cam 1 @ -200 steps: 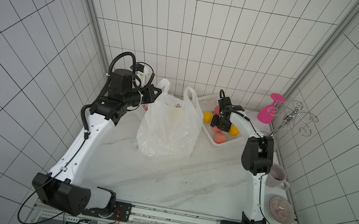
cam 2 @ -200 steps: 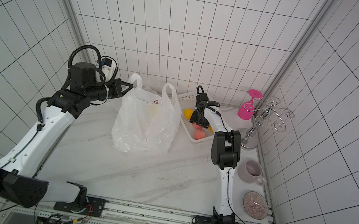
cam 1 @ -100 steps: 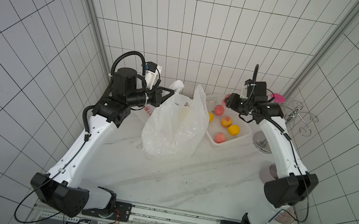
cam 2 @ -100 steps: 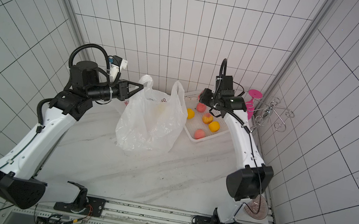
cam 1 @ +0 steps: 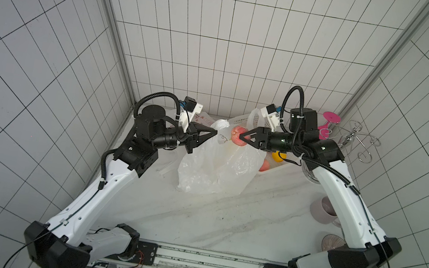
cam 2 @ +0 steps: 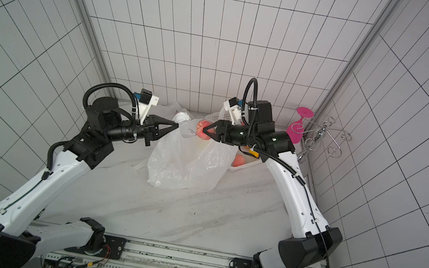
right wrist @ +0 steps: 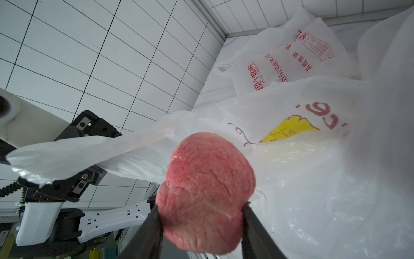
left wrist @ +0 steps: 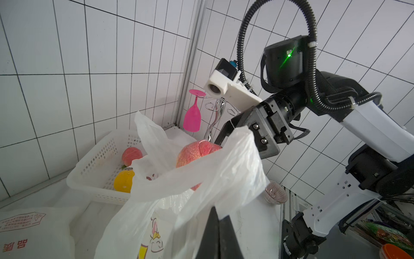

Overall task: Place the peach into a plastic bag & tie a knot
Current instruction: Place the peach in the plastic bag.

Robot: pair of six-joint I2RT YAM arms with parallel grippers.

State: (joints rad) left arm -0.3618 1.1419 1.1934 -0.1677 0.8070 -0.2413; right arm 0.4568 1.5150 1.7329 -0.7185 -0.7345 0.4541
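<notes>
So that the mouth of the thin white plastic bag (cam 1: 216,168) is gaping at the centre of a top view, I am clamping my left pincer (cam 1: 215,132) on its handle. My right pincer (cam 1: 242,137) is gripping the round pink peach (cam 1: 236,140) right at that opening, not yet dropped in.

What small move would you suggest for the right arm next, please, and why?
Probably lower the right pincer a little, down into the bag. It grips the peach just above the bag's mouth, which the left pincer, shut on one handle, holds up and open. The peach isn't inside yet, so releasing now might miss.
</notes>
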